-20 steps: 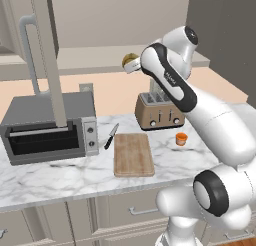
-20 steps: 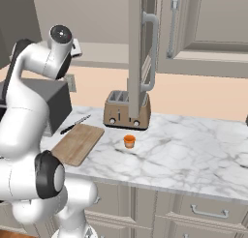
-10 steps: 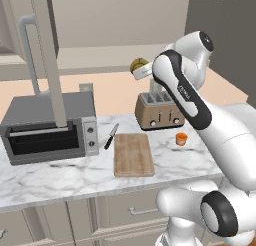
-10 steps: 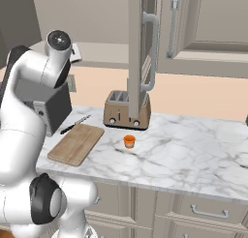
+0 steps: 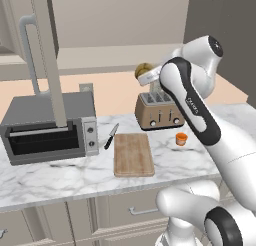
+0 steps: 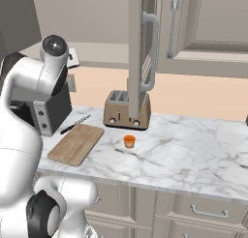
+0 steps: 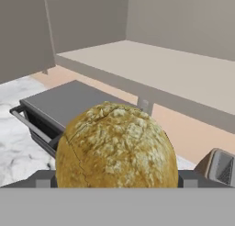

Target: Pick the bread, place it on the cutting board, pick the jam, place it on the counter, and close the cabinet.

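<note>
One roll, the bread [image 5: 144,70], was held high over the cutting board area, gripped by the gripper [image 5: 148,76]; in the hand view the bread [image 7: 116,147] sat tight between the jaws, which were closed on it. The roll looked meant for the cutting board [image 5: 132,154], which lay bare on the worktop [image 5: 60,175] beside a knife [image 5: 111,136]. The jam [image 5: 181,138] stood on the marble just right of the board, so that step seemed done already. The cabinet [image 5: 47,55] door hung open over the toaster oven [image 5: 47,127], not yet closed. The fingertips showed on either side of the roll. The arm's elbow blocked part of the toaster in the left base view.
</note>
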Controlling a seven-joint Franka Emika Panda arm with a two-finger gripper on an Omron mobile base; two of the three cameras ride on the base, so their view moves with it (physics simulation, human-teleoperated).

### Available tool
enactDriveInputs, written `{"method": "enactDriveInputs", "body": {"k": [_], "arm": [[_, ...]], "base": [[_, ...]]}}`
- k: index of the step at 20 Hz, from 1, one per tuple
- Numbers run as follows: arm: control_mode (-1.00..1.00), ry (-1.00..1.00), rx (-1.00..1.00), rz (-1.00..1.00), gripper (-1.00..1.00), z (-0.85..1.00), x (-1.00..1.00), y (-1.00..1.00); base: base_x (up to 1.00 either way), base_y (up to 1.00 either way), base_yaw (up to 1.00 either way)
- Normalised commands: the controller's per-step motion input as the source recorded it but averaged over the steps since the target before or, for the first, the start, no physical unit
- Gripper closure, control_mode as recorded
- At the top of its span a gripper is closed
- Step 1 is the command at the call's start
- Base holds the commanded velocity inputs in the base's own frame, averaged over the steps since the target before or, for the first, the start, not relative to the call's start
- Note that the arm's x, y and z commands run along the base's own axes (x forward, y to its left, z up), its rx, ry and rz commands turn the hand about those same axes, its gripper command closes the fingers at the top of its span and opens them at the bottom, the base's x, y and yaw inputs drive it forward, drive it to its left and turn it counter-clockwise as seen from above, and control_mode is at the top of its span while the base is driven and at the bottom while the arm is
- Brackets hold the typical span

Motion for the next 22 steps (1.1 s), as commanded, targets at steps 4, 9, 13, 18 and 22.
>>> {"method": "enactDriveInputs", "body": {"k": [4,9,13,18,22], "arm": [[-1.00,0.04,0.00,0.00,1.00,-0.09,-0.13,-0.12],[-1.00,0.05,0.00,0.00,1.00,-0.14,-0.05,-0.11],[-1.00,0.04,-0.06,-0.01,1.00,-0.22,0.00,-0.03],[-1.00,0.04,-0.09,-0.03,1.00,-0.26,0.00,0.00],[-1.00,0.07,-0.05,-0.06,1.00,-0.18,0.00,0.00]], "base": [[0.00,0.00,0.00],[0.00,0.00,0.00],[0.00,0.00,0.00],[0.00,0.00,0.00],[0.00,0.00,0.00]]}}
